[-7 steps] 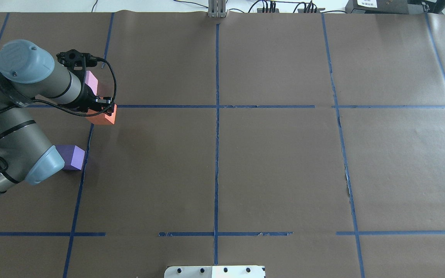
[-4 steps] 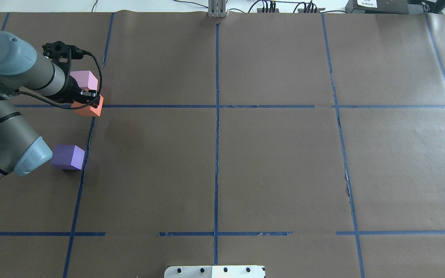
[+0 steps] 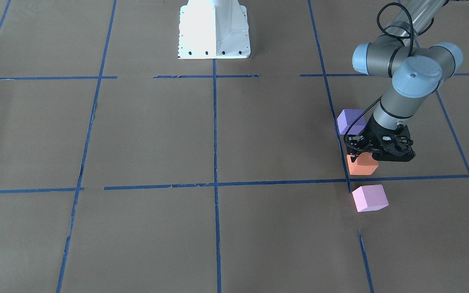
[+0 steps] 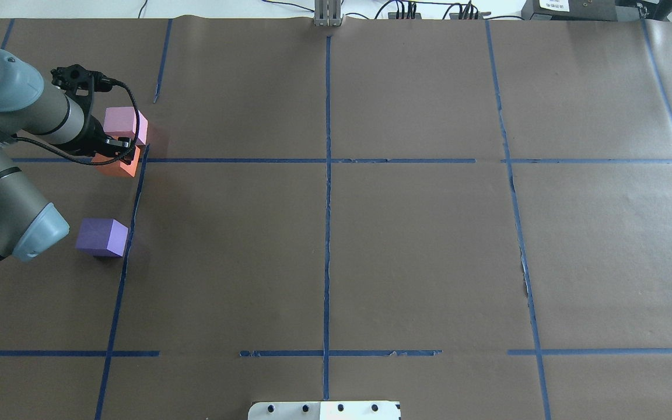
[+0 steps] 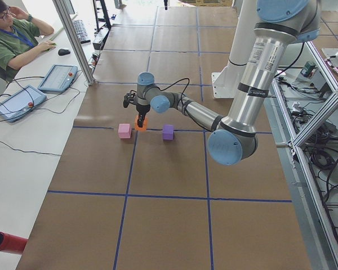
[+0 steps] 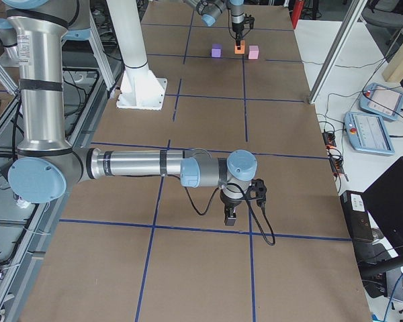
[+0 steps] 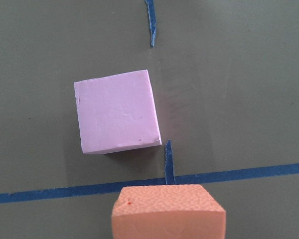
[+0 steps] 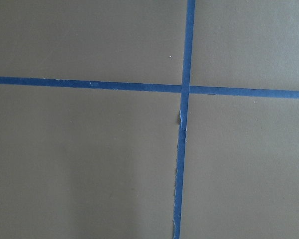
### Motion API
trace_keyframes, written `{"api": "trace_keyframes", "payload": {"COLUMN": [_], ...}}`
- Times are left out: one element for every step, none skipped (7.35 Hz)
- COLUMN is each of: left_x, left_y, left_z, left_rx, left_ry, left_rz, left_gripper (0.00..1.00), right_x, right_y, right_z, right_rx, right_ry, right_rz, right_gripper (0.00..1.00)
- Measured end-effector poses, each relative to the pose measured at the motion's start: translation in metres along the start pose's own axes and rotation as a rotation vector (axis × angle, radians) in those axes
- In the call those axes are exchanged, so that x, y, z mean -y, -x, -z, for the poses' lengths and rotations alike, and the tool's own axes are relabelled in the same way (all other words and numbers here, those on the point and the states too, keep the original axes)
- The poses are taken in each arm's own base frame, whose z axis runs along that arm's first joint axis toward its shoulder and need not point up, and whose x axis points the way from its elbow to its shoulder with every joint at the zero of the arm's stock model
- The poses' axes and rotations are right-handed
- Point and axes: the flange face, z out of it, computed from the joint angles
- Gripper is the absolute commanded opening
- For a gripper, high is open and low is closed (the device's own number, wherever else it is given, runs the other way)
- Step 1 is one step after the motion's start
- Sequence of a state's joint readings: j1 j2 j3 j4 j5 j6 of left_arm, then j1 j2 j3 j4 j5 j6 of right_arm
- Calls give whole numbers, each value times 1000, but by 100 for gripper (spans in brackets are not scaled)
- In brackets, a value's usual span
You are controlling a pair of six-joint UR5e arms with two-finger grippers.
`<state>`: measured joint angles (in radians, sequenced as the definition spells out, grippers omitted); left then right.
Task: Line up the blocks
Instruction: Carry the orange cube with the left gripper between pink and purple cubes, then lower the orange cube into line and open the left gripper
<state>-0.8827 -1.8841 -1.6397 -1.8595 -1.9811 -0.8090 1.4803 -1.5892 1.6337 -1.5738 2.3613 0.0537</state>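
My left gripper (image 4: pixel 118 156) is shut on the orange block (image 4: pixel 115 168) and holds it low over the brown paper, at the tape crossing at the far left. The pink block (image 4: pixel 124 123) lies just beyond it, apart from it, and the purple block (image 4: pixel 102 237) lies nearer the robot. The front-facing view shows purple (image 3: pixel 350 121), orange (image 3: pixel 362 165) and pink (image 3: pixel 369 198) roughly in a column under the gripper (image 3: pixel 375 156). The left wrist view shows the pink block (image 7: pixel 117 111) beyond the held orange block (image 7: pixel 168 211). My right gripper (image 6: pixel 230 216) hangs over bare paper; I cannot tell whether it is open or shut.
Blue tape lines (image 4: pixel 327 175) divide the brown paper into squares. The white robot base (image 3: pixel 214 28) stands at the robot's side of the table. An operator (image 5: pixel 11 39) sits at a side desk with tablets (image 5: pixel 59 77). A red cylinder (image 5: pixel 5 242) lies there too.
My left gripper has carried the orange block to the left and slightly farther away, ending close beside the pink block. The pink and purple blocks have not moved.
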Motion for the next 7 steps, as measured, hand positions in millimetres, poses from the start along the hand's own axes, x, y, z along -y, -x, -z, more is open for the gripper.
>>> {"api": "trace_keyframes", "payload": {"left_x": [0, 0, 0, -1, -2, -3, -3], "left_y": [5, 10, 13, 15, 16, 19, 20], "left_z": [-2, -4, -6, -9, -12, -15, -18], "left_rx": [6, 6, 0, -2, 1, 5, 7], "left_ry": [7, 20, 41, 59, 72, 80, 89], "left_rz": [7, 16, 25, 31, 37, 41, 43], "left_gripper": [0, 0, 0, 0, 0, 1, 2], "right_x": [0, 0, 0, 0, 0, 0, 0], "right_y": [0, 0, 0, 0, 0, 0, 0], "right_z": [0, 0, 0, 0, 0, 0, 0], "right_rx": [0, 0, 0, 0, 0, 0, 0], "right_ry": [0, 0, 0, 0, 0, 1, 0], "right_rz": [0, 0, 0, 0, 0, -1, 0], "right_gripper": [100, 100, 100, 100, 100, 100, 100]}}
